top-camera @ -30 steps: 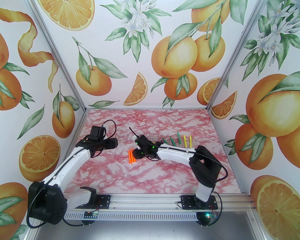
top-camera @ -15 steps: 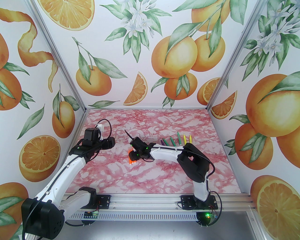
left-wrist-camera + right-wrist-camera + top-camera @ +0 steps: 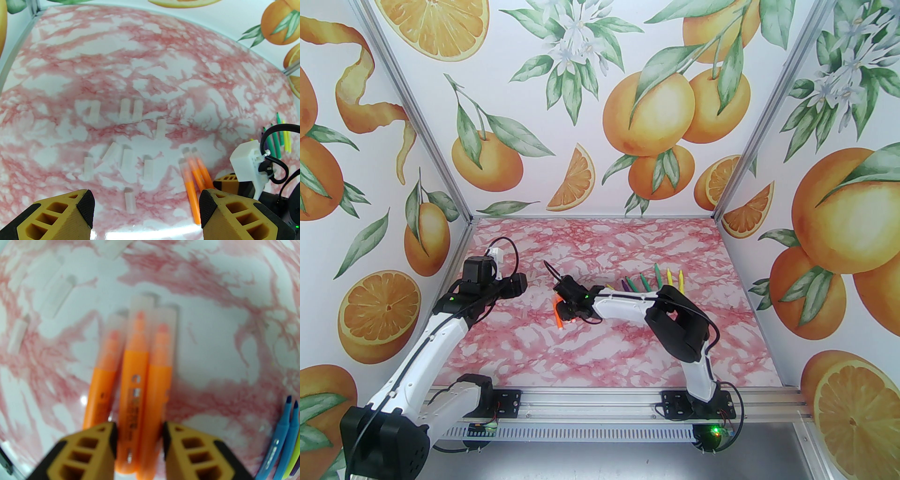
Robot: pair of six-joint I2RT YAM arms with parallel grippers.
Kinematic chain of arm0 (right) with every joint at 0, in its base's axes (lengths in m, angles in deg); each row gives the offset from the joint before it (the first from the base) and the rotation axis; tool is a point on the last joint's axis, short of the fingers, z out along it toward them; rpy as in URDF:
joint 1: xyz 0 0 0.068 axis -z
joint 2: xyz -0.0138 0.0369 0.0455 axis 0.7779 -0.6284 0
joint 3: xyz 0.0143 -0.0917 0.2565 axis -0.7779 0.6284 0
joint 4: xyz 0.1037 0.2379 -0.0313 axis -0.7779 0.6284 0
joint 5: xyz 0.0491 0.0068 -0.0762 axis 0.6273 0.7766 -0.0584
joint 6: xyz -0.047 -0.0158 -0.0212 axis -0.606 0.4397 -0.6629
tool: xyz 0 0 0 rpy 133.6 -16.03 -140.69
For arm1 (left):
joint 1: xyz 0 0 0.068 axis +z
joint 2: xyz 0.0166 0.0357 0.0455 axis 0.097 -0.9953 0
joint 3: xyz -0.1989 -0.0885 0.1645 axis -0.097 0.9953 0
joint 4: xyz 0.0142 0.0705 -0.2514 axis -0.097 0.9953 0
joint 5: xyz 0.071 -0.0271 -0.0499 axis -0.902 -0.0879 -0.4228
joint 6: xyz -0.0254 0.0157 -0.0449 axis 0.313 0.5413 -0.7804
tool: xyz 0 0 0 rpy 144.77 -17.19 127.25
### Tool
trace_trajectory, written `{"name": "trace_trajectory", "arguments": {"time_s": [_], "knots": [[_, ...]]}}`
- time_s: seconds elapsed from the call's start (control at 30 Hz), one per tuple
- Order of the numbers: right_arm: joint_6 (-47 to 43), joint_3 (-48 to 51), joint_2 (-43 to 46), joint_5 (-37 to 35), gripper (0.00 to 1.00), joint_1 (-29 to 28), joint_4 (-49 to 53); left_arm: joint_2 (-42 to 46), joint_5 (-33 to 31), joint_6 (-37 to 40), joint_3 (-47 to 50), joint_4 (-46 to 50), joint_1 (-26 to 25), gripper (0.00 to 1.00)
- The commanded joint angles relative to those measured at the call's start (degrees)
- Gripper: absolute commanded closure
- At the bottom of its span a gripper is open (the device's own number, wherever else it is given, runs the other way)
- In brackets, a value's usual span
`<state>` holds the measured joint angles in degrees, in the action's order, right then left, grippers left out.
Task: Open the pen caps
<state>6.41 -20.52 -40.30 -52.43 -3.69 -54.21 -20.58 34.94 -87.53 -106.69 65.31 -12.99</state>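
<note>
change: the right arm had swung left, away from the green pens (image 3: 644, 282) and yellow pens (image 3: 670, 280), and come down over the orange pens (image 3: 136, 371). The left arm had shifted a little left.
right gripper (image 3: 138, 434): jaws narrowed astride the middle and right pens of the three, pads at their barrels, the third pen outside. Could not tell if the clamp was firm.
left gripper (image 3: 145, 201): jaws wide and empty, above the tabletop (image 3: 628, 356) just left of the trio.
caps (image 3: 141, 310): frosted, on all three orange tips.
loose caps (image 3: 127, 109): about ten lay scattered left of the trio.
blue pens (image 3: 284, 425): uncapped, like the green and yellow.
meaning: the orange trio looked to be the last still capped. Two barrels between the jaws risked a double pick-up.
</note>
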Motion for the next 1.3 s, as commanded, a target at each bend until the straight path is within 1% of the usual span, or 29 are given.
{"name": "trace_trajectory", "arguments": {"time_s": [0.0, 0.1, 0.3, 0.43, 0.67, 0.8, 1.07, 1.13, 1.27], "knots": [[-0.3, 0.3, -0.9, -3.2, 0.64, -0.2, 3.7, 1.3, 0.9, -0.4, 0.3, -0.3, 0.4, 0.22], [-0.4, 0.3, -0.6, -4.0, 0.65, -0.2, 4.3, 1.9, 0.6, -0.3, 0.4, -0.2, 0.6, 0.22], [-1.5, 0.5, 0.5, -5.2, 0.64, -0.2, 5.6, 1.9, 1.1, -0.3, 0.4, -0.4, 0.9, 0.22], [-2.6, 2.2, 2.8, -1.9, 0.63, -0.1, 3.5, 1.5, 1.6, -0.2, 0.2, -0.4, 1.0, 0.22], [-2.9, 3.4, 5.7, 3.3, 0.63, 0.7, 1.0, 1.2, 2.2, -0.3, 0.4, -0.5, 1.1, 0.22], [-2.9, 4.2, 7.4, 5.6, 0.61, 1.4, -0.1, 1.2, 2.3, -0.3, 0.2, -0.5, 1.1, 0.22], [-2.8, 4.8, 7.6, 4.3, 0.61, 2.6, 0.1, 1.0, 2.7, -0.4, 0.3, -0.6, 1.2, 0.22], [-3.3, 4.8, 6.5, 2.7, 0.63, 2.8, 1.3, 1.1, 2.9, -0.4, 0.1, -0.5, 1.2, 0.22], [-3.6, 4.7, 5.4, 3.2, 0.63, 2.8, 1.4, 1.3, 2.9, -0.3, 0.1, -0.4, 1.4, 0.22]]}}
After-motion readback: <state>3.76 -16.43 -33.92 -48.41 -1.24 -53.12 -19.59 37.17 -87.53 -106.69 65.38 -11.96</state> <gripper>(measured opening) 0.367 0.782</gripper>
